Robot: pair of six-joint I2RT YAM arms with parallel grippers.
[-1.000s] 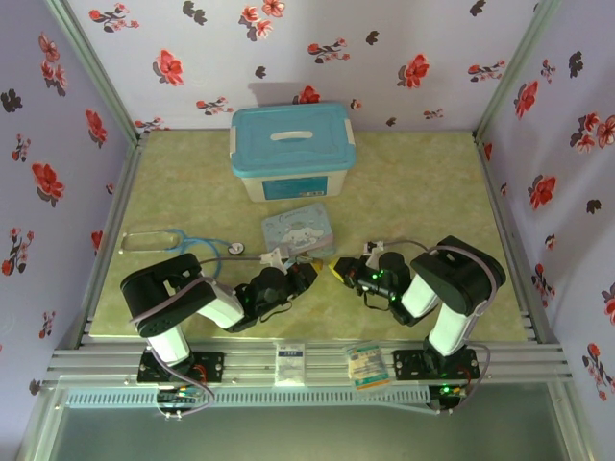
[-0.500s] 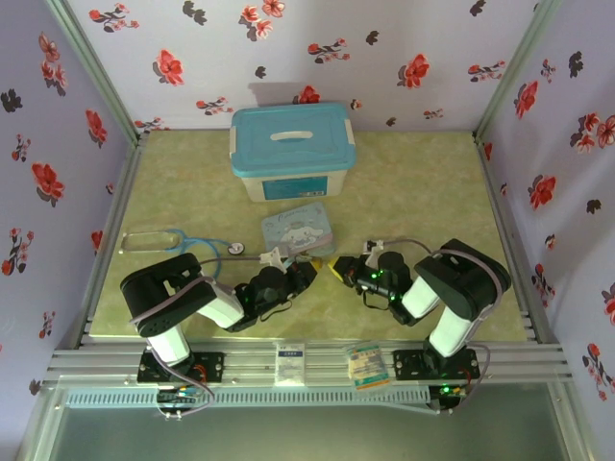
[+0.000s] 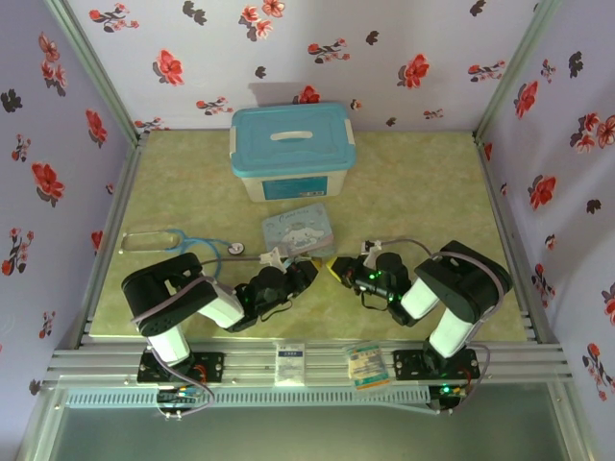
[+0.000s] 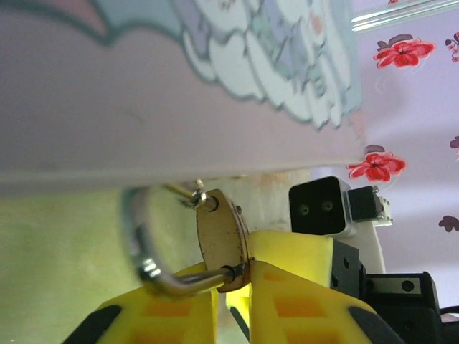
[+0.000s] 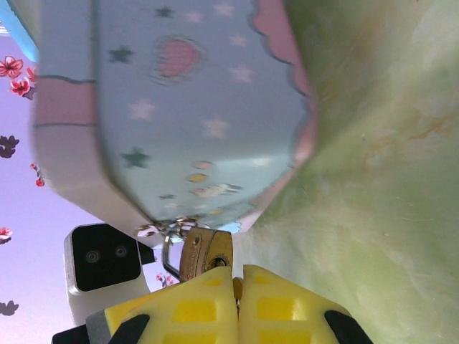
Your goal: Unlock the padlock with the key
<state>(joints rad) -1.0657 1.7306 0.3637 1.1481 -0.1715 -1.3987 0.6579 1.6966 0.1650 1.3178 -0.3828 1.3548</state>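
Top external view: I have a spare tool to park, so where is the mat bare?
Bare: the stretch right of the storage box and cartoon tin, up to the right wall; also the far-left patch between box and stethoscope. Crowded: the near middle, where the left arm and right arm meet at the padlock by the tin.

I work inside a robot test booth, not a home: lilac paper walls printed with red flowers (image 3: 384, 48) box in a mottled green worktop (image 3: 423, 182), and a ribbed aluminium rail (image 3: 106, 360) runs along its near edge.
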